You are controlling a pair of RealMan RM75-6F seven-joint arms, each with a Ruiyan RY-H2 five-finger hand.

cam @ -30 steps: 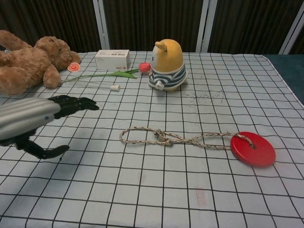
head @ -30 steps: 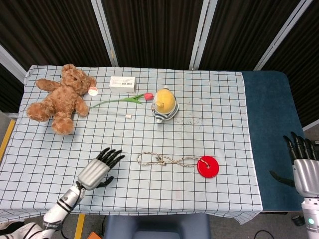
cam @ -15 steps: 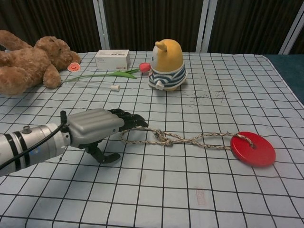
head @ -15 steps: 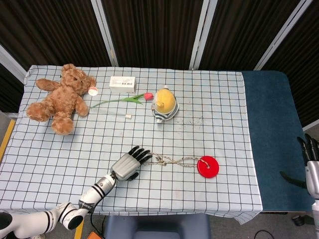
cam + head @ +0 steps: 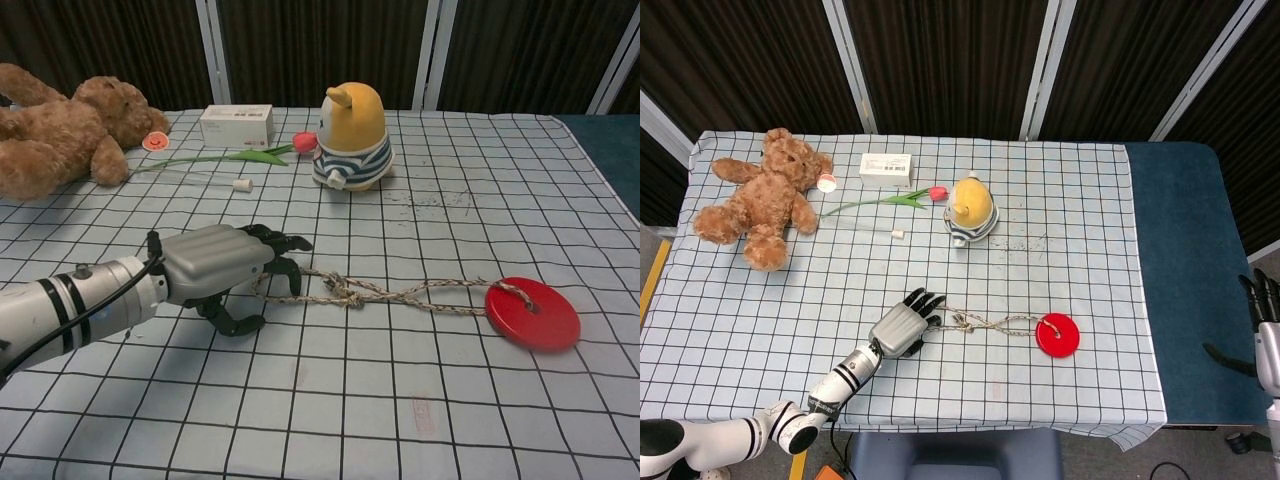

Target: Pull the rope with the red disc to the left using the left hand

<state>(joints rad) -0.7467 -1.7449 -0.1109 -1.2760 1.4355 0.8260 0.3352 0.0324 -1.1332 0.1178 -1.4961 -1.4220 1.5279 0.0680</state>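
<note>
Open cloth lying to the left of the robot hand (image 5: 215, 268)

The checked counter (image 5: 760, 320) is lying bare leftward of the robot hand, giving room to pass along the near edge. Well ahead and to its left, the teddy bear (image 5: 762, 195) is sprawling, with the tulip (image 5: 885, 201) and white box (image 5: 886, 168) ahead; the yellow figurine (image 5: 971, 208) is standing ahead to its right, all well apart from it.

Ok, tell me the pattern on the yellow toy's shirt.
Dark blue and white stripes on the yellow toy, clearest in the chest view.
</note>
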